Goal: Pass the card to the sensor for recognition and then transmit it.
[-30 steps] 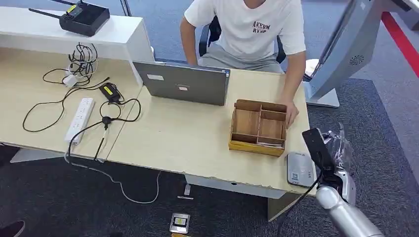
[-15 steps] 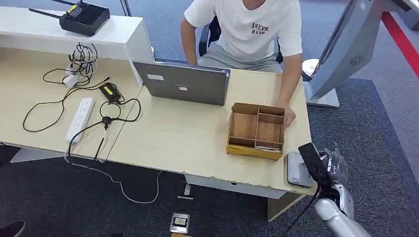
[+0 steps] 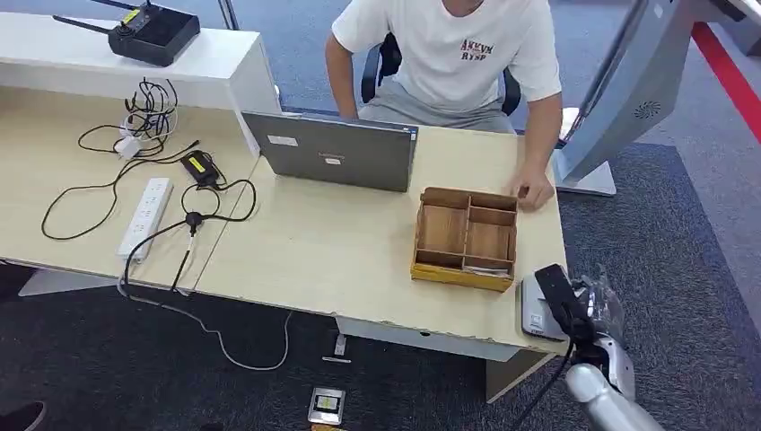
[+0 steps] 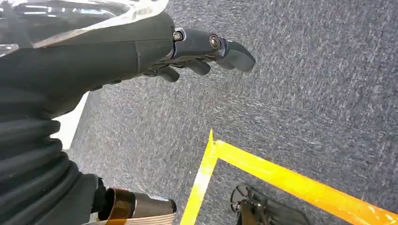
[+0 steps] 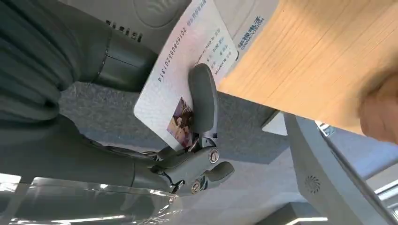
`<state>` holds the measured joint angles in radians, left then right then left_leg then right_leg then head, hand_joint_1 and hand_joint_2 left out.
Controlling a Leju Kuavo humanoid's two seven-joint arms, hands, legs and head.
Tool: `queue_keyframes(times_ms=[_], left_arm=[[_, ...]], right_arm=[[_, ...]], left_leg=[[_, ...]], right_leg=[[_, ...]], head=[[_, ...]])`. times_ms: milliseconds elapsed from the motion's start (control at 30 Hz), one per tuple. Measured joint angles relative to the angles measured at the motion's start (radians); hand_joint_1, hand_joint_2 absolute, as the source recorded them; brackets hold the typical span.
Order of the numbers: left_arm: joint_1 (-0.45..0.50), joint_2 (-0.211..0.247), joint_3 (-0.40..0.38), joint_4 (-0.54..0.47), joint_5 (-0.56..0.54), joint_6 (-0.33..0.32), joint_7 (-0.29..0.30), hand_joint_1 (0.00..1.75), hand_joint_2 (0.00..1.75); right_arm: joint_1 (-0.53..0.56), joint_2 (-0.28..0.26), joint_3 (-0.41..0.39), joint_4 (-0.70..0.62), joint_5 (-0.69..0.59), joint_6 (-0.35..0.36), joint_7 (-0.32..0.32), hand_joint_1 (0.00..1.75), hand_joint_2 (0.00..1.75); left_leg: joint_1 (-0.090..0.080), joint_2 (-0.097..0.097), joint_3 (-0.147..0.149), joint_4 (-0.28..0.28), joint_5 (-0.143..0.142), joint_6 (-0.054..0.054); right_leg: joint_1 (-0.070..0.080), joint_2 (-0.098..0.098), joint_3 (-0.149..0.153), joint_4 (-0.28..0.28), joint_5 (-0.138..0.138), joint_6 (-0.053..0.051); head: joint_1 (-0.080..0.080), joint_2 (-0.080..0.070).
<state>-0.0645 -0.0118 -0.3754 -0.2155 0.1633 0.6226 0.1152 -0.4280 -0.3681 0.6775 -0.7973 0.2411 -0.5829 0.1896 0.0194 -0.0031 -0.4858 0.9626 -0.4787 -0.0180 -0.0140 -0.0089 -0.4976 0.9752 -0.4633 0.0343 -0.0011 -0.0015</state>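
Note:
My right hand (image 3: 574,310) (image 5: 197,140) pinches a white card (image 5: 187,75) with a small photo and printed text, a finger lying across its face. It holds the card just over the grey sensor pad (image 3: 537,310) (image 5: 155,14) at the desk's near right corner. A wooden divided box (image 3: 467,238) stands on the desk just beyond the pad. A person in a white shirt (image 3: 453,49) sits across the desk, one hand (image 3: 536,193) resting past the box. My left hand (image 4: 197,51) hangs over grey carpet, fingers open, holding nothing.
A grey laptop (image 3: 332,151) stands mid-desk. A power strip (image 3: 144,215), adapter and cables lie at the left. A grey kiosk stand (image 3: 619,99) rises to the right of the desk. Yellow tape (image 4: 263,168) marks the carpet.
My right hand has come down and slightly left with the card, ending over the sensor pad. The person slid the wooden box slightly left, then drew the hand back from it.

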Motion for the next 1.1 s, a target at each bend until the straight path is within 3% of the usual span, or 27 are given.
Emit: queue_keyframes(times_ms=[667, 867, 1100], left_arm=[[0.000, -0.001, -0.001, 0.000, 0.016, 0.000, -0.011, 0.00, 1.75], [0.000, -0.001, -0.019, 0.000, 0.024, -0.010, -0.029, 0.00, 1.75], [0.000, -0.001, -0.048, 0.000, 0.024, -0.015, -0.038, 0.00, 1.75]], right_arm=[[-0.018, 0.021, 0.005, 0.007, 0.053, -0.006, -0.012, 1.75, 1.75], [-0.099, 0.017, 0.010, -0.125, 0.162, -0.011, 0.058, 1.75, 1.75], [-0.261, 0.010, 0.006, -0.286, 0.200, 0.037, 0.082, 1.75, 1.75]], left_leg=[[0.000, 0.000, 0.000, 0.000, 0.000, 0.000], [0.000, 0.000, 0.000, 0.000, 0.001, 0.000], [0.000, 0.000, 0.000, 0.001, 0.001, 0.000]], right_leg=[[0.000, 0.000, 0.001, 0.000, 0.000, 0.000], [0.000, 0.000, -0.001, 0.001, 0.001, 0.001], [0.000, 0.000, 0.000, 0.001, 0.001, 0.001]], head=[[0.000, 0.000], [0.000, 0.000], [0.000, 0.000]])
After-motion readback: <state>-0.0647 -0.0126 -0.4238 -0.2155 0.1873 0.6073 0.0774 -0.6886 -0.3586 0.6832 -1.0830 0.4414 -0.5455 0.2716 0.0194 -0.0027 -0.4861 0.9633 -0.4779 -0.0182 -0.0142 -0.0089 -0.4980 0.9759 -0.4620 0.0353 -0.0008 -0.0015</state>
